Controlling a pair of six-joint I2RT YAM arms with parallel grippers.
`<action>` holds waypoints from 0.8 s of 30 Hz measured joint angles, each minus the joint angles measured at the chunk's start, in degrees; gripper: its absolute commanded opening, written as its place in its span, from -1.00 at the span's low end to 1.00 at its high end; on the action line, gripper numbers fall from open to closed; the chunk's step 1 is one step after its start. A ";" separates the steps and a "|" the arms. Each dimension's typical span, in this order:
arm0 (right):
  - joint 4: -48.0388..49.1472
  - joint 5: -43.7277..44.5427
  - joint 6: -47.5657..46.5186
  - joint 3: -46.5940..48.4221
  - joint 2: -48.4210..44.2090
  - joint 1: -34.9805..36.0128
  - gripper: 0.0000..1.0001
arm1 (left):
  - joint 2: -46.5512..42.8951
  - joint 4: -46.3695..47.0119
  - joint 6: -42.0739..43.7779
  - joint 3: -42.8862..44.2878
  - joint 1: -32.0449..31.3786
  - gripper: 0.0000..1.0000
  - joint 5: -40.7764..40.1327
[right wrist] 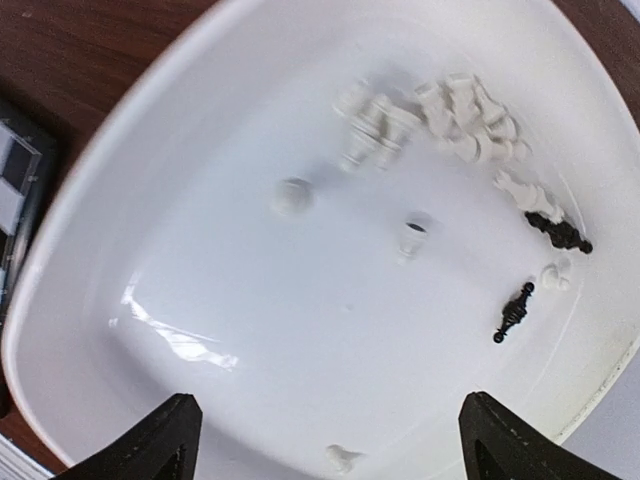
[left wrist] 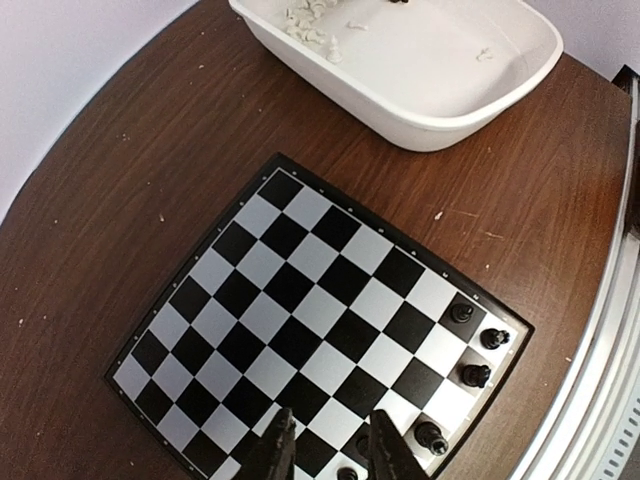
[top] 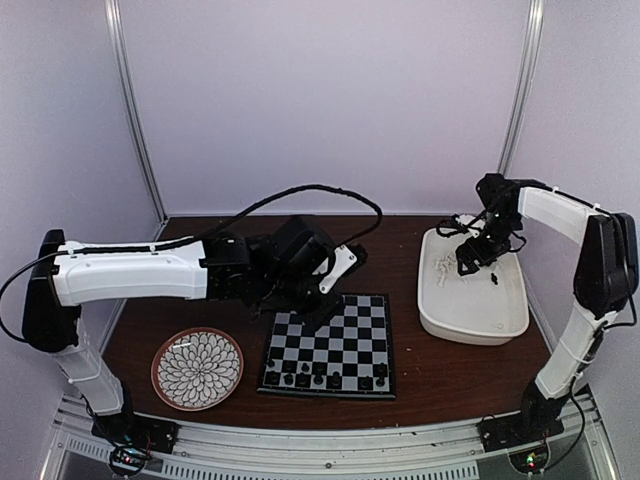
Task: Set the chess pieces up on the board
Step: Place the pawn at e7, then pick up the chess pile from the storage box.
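The board (top: 345,325) lies at the table's middle, with several black chess pieces (top: 303,379) standing along its near edge. My left gripper (top: 316,316) hovers over the board's far left part. In the left wrist view its dark fingers (left wrist: 278,452) stand a little apart over the board (left wrist: 300,300), and a small black piece (left wrist: 347,473) stands loose on the squares between them. More black pieces (left wrist: 476,376) line the right rim. My right gripper (right wrist: 335,435) hangs wide open inside the white tub (right wrist: 90,230), above a lone white piece (right wrist: 342,458). White pieces (right wrist: 465,115) and two black pieces (right wrist: 515,312) lie further in.
A round flower-patterned plate (top: 197,368) sits on the table left of the board. The white tub (top: 470,330) stands at the right, its near rim close to the board's far right corner (left wrist: 430,135). Brown tabletop (top: 430,375) surrounds both.
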 measured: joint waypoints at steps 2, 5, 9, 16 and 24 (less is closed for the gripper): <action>0.59 3.43 1.53 0.59 3.50 -2.21 0.44 | 0.04 1.42 -0.09 -0.04 0.00 -0.47 1.05; 0.87 8.68 4.57 3.72 7.91 -5.22 0.05 | 0.04 3.30 -0.39 -0.09 0.00 -0.47 2.80; 0.83 12.09 7.15 8.96 12.90 -8.63 -0.30 | 0.04 5.09 -0.74 -1.07 0.00 -0.47 4.39; 0.46 14.91 9.05 11.30 20.55 -11.72 -0.39 | 0.00 6.29 -1.18 -3.67 0.00 -0.47 6.08; -0.11 15.08 9.86 11.76 23.37 -12.24 -0.47 | 0.00 7.13 -1.18 -3.78 0.00 -0.47 6.43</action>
